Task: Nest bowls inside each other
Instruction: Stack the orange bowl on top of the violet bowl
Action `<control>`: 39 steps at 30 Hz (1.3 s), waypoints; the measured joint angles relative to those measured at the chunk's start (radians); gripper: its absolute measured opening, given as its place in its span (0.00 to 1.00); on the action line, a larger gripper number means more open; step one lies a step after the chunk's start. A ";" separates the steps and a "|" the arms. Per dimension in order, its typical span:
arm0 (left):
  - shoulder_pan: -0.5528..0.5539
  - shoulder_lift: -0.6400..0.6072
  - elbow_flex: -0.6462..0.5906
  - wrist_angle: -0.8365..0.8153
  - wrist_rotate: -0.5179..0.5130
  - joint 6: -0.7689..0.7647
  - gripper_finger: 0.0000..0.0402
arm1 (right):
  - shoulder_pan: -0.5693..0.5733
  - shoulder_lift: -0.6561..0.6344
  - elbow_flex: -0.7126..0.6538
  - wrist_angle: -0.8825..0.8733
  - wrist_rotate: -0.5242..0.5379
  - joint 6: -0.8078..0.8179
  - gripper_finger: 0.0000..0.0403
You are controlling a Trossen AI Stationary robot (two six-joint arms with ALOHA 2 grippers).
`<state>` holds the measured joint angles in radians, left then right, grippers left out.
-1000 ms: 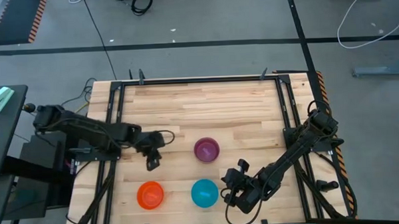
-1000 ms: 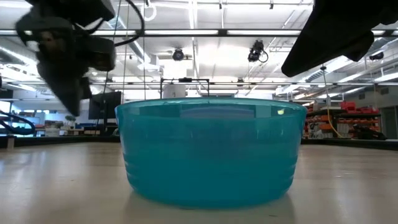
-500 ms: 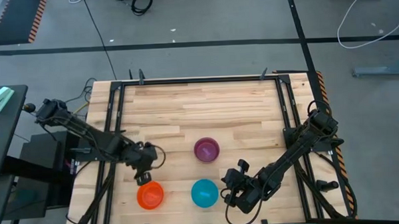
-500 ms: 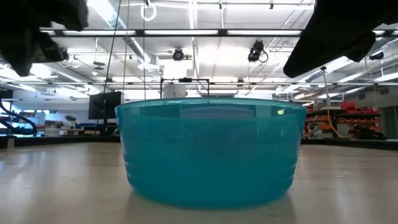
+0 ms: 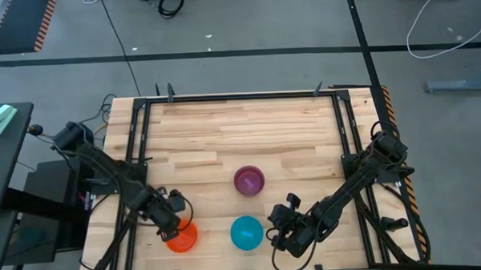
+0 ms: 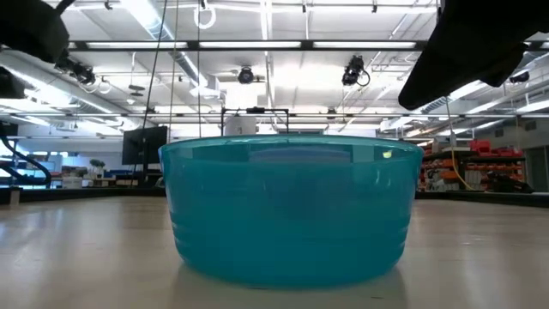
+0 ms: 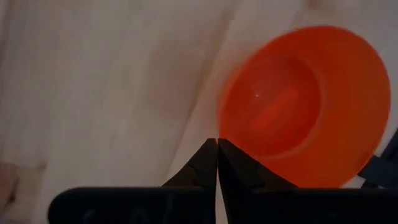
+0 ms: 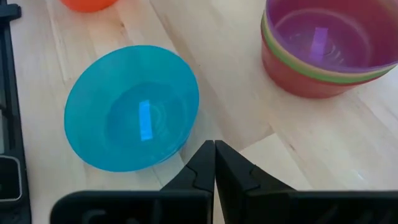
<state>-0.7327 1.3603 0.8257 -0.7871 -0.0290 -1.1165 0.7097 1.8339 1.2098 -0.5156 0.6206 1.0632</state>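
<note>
Your left gripper [image 7: 217, 144], fingers pressed together, hangs at the orange bowl's [image 5: 181, 236] rim; unopened, it could shove the bowl along the wooden table [image 5: 240, 131]. The right gripper [image 8: 214, 146], likewise closed and empty, waits beside the blue bowl [image 5: 246, 232], near the purple-topped stack [image 5: 248, 180]. Behind: a strip-lit workshop.

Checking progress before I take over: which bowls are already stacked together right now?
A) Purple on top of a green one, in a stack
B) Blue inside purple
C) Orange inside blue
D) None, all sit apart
A: the right wrist view shows the purple bowl nested in a stack with a green rim below it, while the blue bowl and orange bowl sit alone.
</note>
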 joint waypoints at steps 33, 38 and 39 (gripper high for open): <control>-0.020 0.173 0.031 0.041 0.008 0.008 0.06 | 0.002 0.000 0.000 0.003 -0.020 0.018 0.05; -0.003 0.184 0.032 0.042 0.030 0.016 0.05 | 0.002 0.000 0.000 0.003 -0.020 0.019 0.05; -0.003 0.184 0.036 0.035 0.031 0.025 0.05 | 0.002 0.000 0.000 0.003 -0.020 0.018 0.05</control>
<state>-0.7357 1.5448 0.8620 -0.7520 0.0017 -1.0918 0.7120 1.8339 1.2098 -0.5125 0.6006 1.0817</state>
